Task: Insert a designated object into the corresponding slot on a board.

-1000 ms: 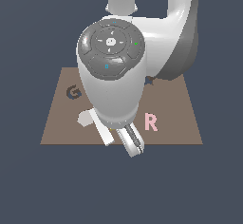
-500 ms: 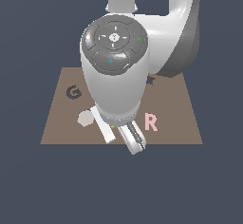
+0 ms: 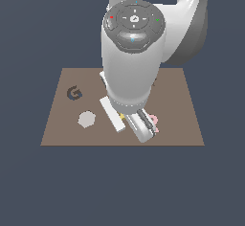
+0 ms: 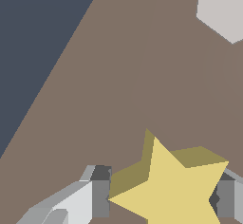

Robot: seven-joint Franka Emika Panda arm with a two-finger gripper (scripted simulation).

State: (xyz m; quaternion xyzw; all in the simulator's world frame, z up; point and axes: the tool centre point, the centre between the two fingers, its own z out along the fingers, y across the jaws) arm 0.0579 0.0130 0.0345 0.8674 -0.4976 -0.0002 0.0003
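The yellow star (image 4: 171, 190) sits between my gripper's (image 4: 161, 199) two fingers, its points touching both pads, so the gripper is shut on it. In the exterior view only a small yellow bit of the star (image 3: 122, 117) shows under the wrist, between the white finger and the grey one of the gripper (image 3: 131, 129). This is above the front middle of the brown board (image 3: 172, 91). The arm's body hides the slot.
A grey hexagon (image 3: 86, 119) lies on the board toward the exterior view's left, and also shows in the wrist view (image 4: 223, 9). A dark G-shaped recess (image 3: 73, 94) is behind it. A pink R (image 3: 154, 119) peeks out beside the grey finger.
The wrist has turned and the arm has shifted toward the exterior view's right and back. The hexagon is now uncovered and the pink R is mostly hidden.
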